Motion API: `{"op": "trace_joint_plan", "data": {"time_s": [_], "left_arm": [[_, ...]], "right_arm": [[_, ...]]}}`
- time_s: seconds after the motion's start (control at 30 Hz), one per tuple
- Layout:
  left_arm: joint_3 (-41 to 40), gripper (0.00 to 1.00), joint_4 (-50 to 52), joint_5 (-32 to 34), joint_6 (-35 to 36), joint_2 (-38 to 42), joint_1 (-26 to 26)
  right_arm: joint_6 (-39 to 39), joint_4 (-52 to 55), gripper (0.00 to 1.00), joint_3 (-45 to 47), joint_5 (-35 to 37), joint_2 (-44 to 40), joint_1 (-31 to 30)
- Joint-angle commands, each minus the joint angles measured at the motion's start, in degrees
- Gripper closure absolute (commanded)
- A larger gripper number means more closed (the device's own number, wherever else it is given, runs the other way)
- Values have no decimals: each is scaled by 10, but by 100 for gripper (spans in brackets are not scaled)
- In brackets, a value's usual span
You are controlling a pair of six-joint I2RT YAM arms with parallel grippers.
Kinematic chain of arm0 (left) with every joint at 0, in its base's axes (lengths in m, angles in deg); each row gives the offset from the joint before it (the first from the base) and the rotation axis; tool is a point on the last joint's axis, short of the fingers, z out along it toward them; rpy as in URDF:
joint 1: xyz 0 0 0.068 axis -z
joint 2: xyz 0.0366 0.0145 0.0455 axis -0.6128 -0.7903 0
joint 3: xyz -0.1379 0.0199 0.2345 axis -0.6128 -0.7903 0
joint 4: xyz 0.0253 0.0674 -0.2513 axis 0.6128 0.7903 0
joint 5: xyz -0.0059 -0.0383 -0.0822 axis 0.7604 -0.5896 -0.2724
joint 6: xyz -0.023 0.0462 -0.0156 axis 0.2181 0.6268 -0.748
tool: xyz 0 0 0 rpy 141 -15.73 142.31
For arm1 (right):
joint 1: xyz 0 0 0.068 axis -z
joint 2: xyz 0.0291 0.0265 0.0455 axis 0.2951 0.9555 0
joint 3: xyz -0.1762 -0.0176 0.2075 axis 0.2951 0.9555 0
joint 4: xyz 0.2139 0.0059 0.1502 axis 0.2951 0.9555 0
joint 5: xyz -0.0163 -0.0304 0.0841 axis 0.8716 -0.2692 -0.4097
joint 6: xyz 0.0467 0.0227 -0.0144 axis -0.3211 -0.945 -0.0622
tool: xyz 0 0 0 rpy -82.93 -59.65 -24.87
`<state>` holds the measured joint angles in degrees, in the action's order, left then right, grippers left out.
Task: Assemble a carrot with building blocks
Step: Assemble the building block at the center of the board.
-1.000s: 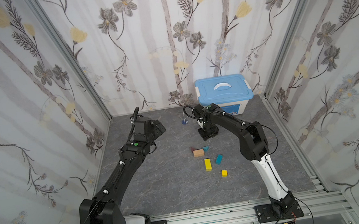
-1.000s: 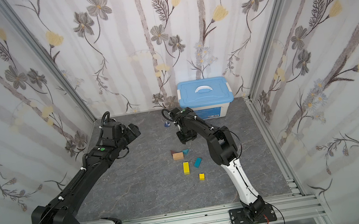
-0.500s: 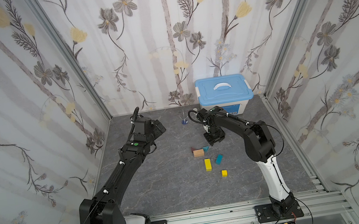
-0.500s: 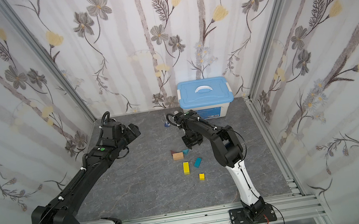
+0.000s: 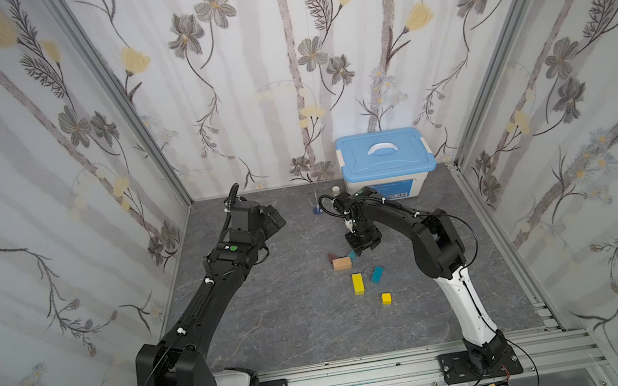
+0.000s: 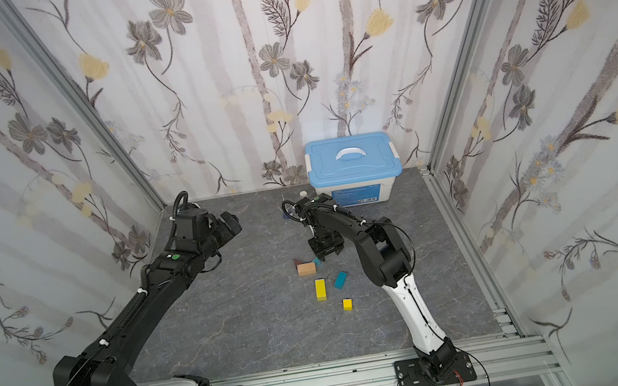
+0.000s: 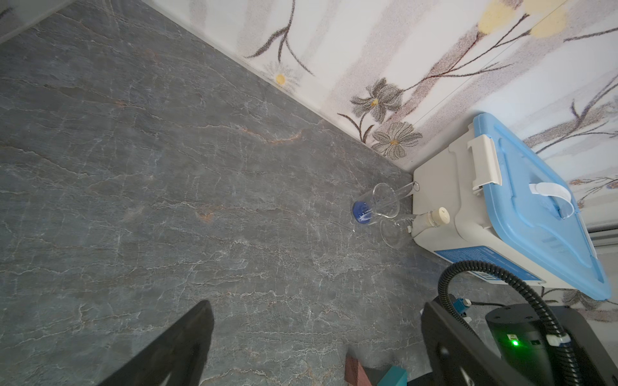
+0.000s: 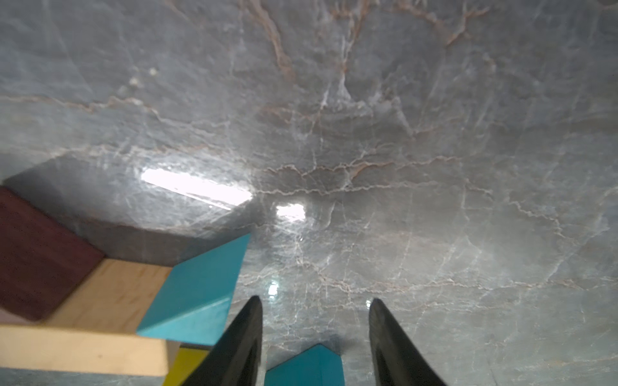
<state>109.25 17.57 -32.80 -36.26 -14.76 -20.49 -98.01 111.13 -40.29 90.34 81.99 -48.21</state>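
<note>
The right tool (image 8: 315,299) hangs low over the desk (image 5: 277,323), jaws partly apart and empty, just beside the teal triangle (image 8: 200,294). The left tool (image 5: 276,221) waits well away on its own side, jaws wide apart and holding nothing.

The carrot (image 5: 341,261) is only begun. The maroon triangle (image 8: 40,254) and the teal triangle sit at the far edge of the tan bar (image 8: 110,300), both touching it like leaves. The wrist view does not show whether the teal one lies flat against the bar or rides up on its corner. The yellow bar (image 5: 358,283), teal bar (image 5: 376,274) and yellow cube (image 5: 386,298) lie loose nearer the robot, none of them joined to the figure.

The step in hand looks like adjusting the teal triangle against the tan bar. One finger stands very close to the teal triangle, so once that is done the tool should rise straight up before travelling. Any sideways drift would likely knock that leaf off line.

The yellow bar points toward the robot and probably needs turning crosswise. It is best gripped across its narrow width at mid-length. It should be set down just short of the tan bar and eased in until they touch, gently enough that the tan bar and its leaves do not shift. The teal bar lies near the yellow one, so the descent should keep clear of it.
</note>
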Motion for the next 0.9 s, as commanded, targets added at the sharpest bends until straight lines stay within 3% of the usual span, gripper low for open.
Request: {"op": "trace_joint_plan", "data": {"time_s": [0.0, 0.87], "left_arm": [[5, 0, -6, 3, 4, 0, -2], [-1, 0, -7, 5, 3, 5, -1]], "right_arm": [[-9, 10, 49, -5, -2, 2, -1], [-3, 10, 49, -9, -5, 9, -18]]}}
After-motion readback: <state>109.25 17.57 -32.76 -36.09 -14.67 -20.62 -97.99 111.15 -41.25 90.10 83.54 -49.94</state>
